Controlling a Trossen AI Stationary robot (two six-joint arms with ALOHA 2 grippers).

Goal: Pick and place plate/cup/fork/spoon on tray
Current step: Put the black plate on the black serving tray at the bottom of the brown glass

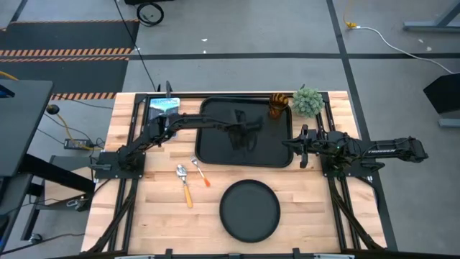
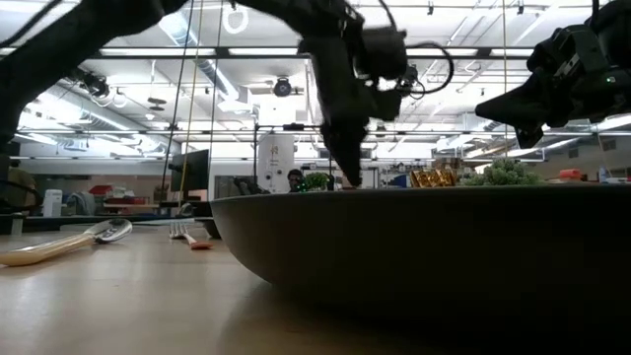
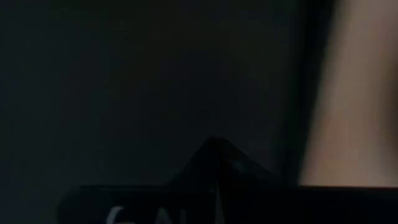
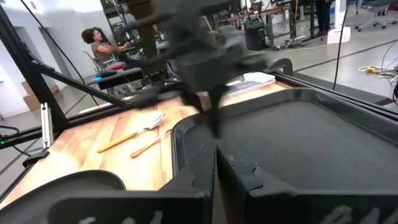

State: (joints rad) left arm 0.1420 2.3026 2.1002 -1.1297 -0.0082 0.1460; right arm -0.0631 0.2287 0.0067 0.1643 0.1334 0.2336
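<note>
Left gripper, jaws closed and empty, points down over the tray. Right gripper, jaws closed, waits at the tray's 3 o'clock edge.

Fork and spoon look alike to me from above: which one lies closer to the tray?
The fork, the one with the red-orange handle. It lies just off the tray's near rim, while the yellow-handled spoon lies beside it, farther out.
</note>
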